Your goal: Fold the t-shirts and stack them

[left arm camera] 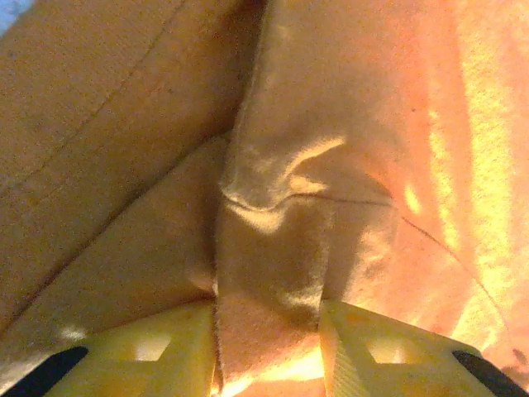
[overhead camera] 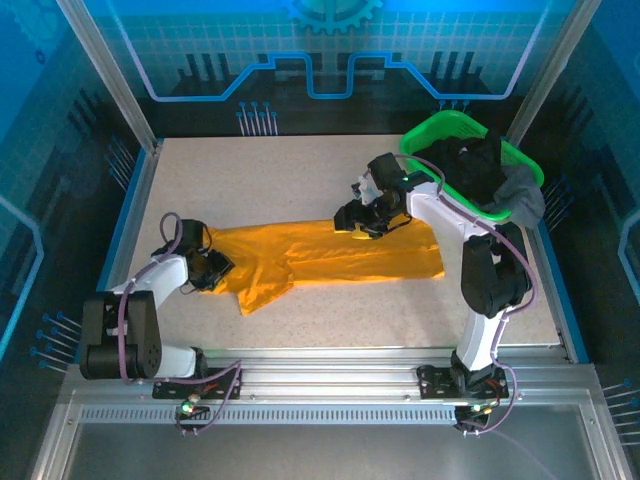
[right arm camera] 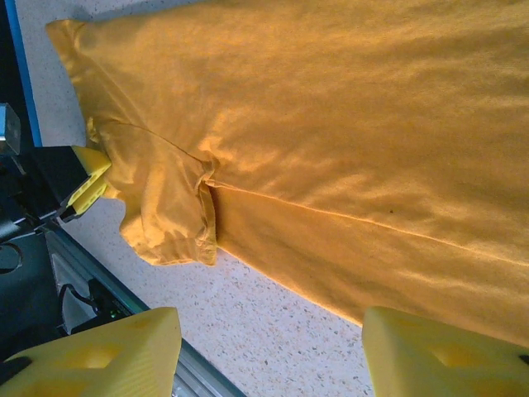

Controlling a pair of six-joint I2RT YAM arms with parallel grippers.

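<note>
**One orange t-shirt on the table, left tool closing on its end**

We see one orange-yellow t-shirt (overhead camera: 330, 255) lying on the speckled table (overhead camera: 300, 170). It is stretched from left to right across the middle of the table. It is not flat everywhere: the left part is bunched, and a piece of it points toward the near edge.

The left tool (overhead camera: 213, 268) is low at the left end of the t-shirt. In the left wrist view a fold of the cloth passes between its two yellow fingers (left arm camera: 149, 347) and fills the gap between them, and this tool, still partly open, is closing on the t-shirt.

The right tool (overhead camera: 365, 215) is above the far edge of the t-shirt, right of the middle. In the right wrist view its fingers (right arm camera: 107, 356) stand wide apart with nothing between them; below them we see the cloth and a bare strip of table. This tool is released.

A green basket (overhead camera: 430, 130) stands at the far right corner of the table, apart from the t-shirt. Dark clothes (overhead camera: 480, 170) lie inside it, and a grey piece hangs over its right rim.
</note>
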